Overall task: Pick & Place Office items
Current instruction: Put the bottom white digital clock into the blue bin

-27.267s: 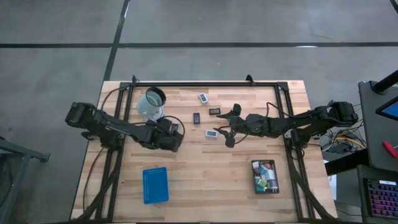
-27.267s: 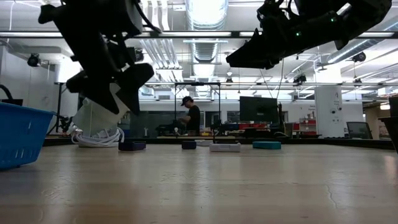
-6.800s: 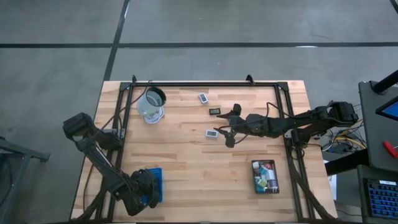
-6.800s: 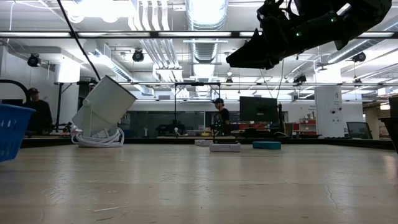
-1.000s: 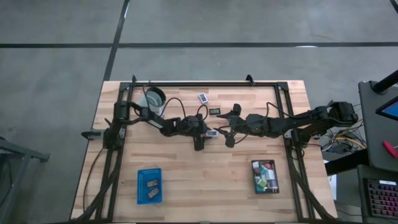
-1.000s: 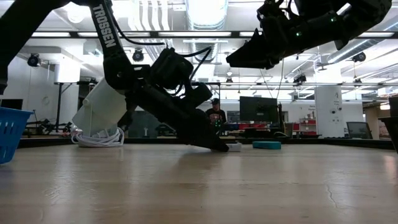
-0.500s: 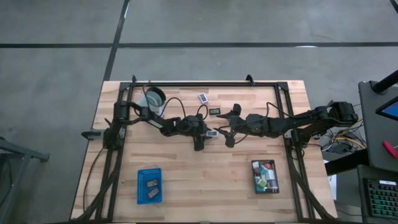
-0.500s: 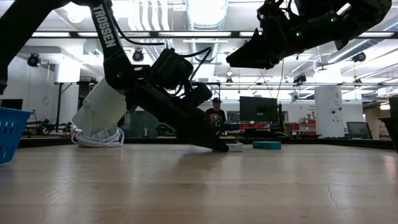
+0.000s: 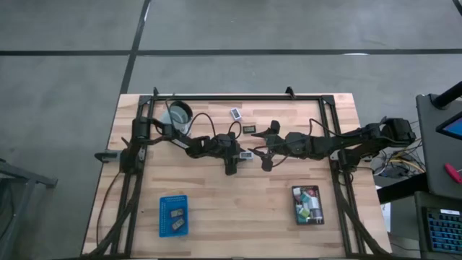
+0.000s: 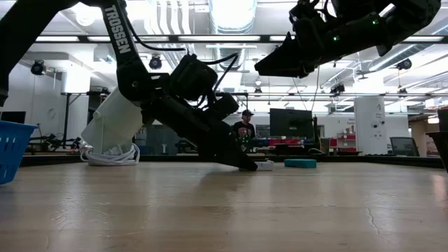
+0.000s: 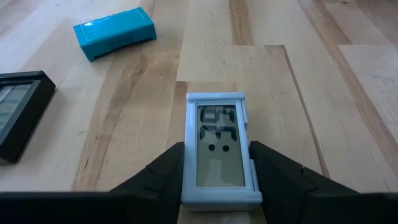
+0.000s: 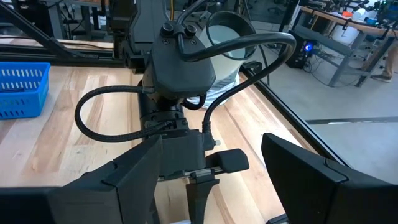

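We find the left tool (image 11: pixel 217 171) closed on a white display unit (image 11: pixel 219 148) at frame centre; right tool (image 9: pixel 263 149) spread empty.

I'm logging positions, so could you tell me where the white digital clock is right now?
In the high view the white digital clock lies mid-table, between the fingers of the left gripper.

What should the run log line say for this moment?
left pincer: at table centre, fingers flanking white digital clock | right pincer: open, hovering nearby | blue tray: two items inside
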`<state>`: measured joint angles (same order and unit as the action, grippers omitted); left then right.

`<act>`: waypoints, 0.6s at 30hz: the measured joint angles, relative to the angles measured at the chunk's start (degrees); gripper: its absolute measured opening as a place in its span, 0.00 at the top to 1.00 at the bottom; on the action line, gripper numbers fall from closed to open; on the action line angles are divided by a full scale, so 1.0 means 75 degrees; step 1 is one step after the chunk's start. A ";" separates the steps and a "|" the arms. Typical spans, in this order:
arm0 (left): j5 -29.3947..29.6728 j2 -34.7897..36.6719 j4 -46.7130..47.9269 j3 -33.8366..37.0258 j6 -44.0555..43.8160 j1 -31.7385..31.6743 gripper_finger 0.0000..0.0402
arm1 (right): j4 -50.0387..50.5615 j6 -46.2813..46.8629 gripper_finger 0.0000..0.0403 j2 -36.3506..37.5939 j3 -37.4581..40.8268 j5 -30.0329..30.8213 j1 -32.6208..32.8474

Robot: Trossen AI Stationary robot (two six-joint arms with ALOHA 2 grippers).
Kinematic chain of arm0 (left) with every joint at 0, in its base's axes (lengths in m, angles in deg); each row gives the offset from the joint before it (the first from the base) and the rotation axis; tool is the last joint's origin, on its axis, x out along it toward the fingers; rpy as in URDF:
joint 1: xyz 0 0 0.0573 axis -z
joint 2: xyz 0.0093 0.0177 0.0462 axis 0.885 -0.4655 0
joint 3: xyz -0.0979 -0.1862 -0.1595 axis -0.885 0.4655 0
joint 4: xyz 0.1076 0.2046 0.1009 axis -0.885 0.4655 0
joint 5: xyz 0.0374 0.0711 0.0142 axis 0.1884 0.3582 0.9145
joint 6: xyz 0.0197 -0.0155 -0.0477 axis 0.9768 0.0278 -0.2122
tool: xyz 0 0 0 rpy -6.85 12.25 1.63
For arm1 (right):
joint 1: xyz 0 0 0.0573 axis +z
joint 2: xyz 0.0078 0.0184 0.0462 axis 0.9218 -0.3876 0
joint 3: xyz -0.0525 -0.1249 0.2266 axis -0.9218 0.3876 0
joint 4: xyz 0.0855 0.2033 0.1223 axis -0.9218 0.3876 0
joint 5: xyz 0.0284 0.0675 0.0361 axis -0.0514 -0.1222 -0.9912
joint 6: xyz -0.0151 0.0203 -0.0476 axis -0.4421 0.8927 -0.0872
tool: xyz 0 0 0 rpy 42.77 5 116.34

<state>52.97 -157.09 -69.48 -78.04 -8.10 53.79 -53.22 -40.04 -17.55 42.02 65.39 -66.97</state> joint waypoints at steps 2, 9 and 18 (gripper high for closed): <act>-0.0002 0.0009 0.0007 0.0000 -0.0013 0.0003 0.58 | 0.0000 0.0002 0.32 0.0000 0.0000 0.0000 -0.0002; -0.0024 0.0252 0.0218 0.0027 -0.0016 0.0003 0.61 | -0.0001 0.0002 0.32 0.0000 0.0000 -0.0002 0.0000; -0.0022 0.1299 0.1373 0.0023 -0.0016 0.0012 0.60 | -0.0006 0.0001 0.32 0.0000 0.0000 0.0000 0.0000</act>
<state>52.80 -147.34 -59.18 -77.86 -8.21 53.87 -53.26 -40.03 -17.55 42.02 65.38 -66.97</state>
